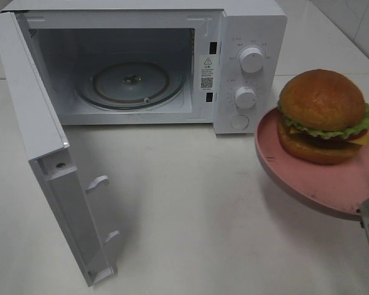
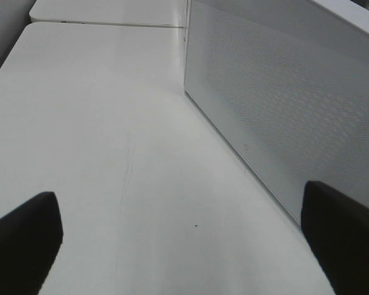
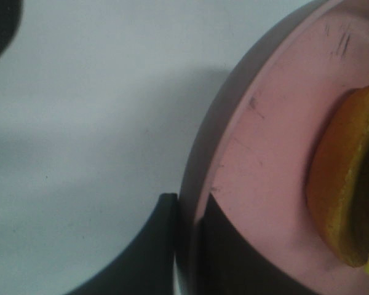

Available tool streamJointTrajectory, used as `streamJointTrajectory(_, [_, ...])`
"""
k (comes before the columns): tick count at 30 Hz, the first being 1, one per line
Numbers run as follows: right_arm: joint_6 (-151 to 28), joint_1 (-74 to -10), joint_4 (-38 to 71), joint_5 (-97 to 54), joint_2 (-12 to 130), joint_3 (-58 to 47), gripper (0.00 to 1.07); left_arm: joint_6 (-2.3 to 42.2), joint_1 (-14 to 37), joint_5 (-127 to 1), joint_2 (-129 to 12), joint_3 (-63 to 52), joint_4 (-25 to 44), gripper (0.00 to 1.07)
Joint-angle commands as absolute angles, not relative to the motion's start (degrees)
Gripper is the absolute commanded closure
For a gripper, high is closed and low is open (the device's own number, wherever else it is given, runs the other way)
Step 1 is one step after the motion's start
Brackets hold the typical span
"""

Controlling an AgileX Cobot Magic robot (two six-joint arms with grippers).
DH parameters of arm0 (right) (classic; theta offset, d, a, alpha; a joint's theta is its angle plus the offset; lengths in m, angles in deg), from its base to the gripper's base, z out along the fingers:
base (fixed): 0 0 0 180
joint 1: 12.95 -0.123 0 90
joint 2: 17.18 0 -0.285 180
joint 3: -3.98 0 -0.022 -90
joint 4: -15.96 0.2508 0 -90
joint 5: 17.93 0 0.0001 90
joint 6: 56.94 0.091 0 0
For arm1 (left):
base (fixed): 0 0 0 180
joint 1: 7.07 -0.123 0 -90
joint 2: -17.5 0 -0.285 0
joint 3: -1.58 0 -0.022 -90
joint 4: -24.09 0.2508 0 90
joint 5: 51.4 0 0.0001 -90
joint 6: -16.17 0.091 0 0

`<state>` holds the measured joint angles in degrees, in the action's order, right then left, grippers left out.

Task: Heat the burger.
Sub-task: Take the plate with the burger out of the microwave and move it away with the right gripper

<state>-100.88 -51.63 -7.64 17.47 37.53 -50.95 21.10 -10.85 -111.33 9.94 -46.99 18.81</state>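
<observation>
Right gripper jaws pinched tight on rim of round pink plate carrying glossy golden-bun burger; left gripper jaws spread wide, empty, above white table.

A high camera off the arms looks down and forward across the white tabletop, taking in the open microwave at the back, its door swung toward the lens, and a pink plate with the burger at the right edge. The left wrist camera sits low over the same tabletop, facing along it beside the door's perforated outer face, two dark jaw tips at the frame's corners. The right wrist camera is pressed very close to the plate's rim, blurred, with the burger cropped at the frame's edge and tabletop beyond.
</observation>
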Motion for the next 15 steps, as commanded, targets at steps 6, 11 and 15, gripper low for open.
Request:
streamJointTrajectory(6, [-77.28, -51.34, -24.95, 21.54, 36.67, -50.67, 1.07, 20.76, -10.91, -110.87, 11.15, -47.16, 18.47, 0.09])
streamJointTrajectory(11, [-69.66, -51.34, -29.01, 25.61, 37.53, -50.67, 1.07, 20.76, -10.91, -110.87, 11.15, -47.16, 18.47, 0.09])
streamJointTrajectory(15, [-58.89, -51.34, -32.91, 29.68, 37.53, -50.67, 1.07, 20.76, -10.91, -110.87, 11.15, -47.16, 18.47, 0.09])
